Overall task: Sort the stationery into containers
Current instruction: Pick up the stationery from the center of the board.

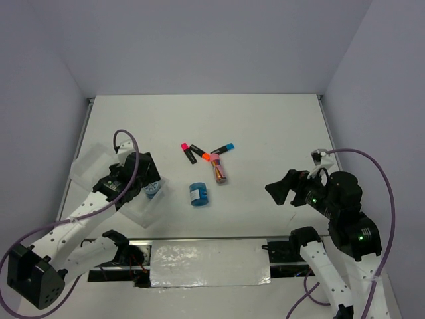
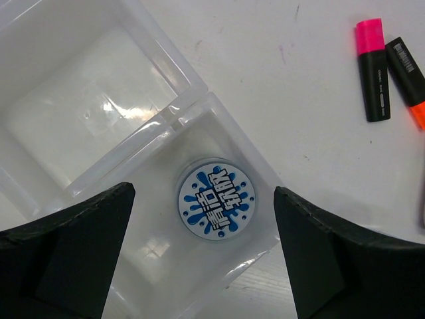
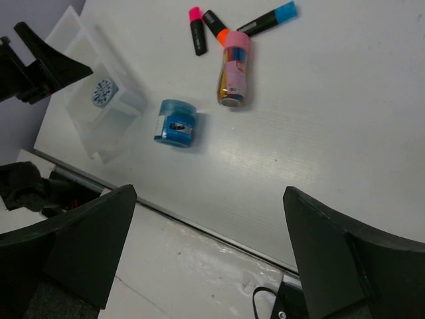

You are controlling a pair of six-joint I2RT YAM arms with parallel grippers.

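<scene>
One blue jar with a patterned lid stands in the end compartment of the translucent trays. My left gripper hovers just above it, open and empty, a finger on each side. The top view shows this gripper over the jar. The second blue jar stands on the table, also in the right wrist view. Pink-capped, orange-capped and blue-capped markers and the pink-topped stick lie mid-table. My right gripper is open and empty, raised at the right.
The other tray compartments toward the table's left edge hold nothing I can see. A metal rail runs along the near edge between the arm bases. The right wrist view shows the trays and the left gripper at far left.
</scene>
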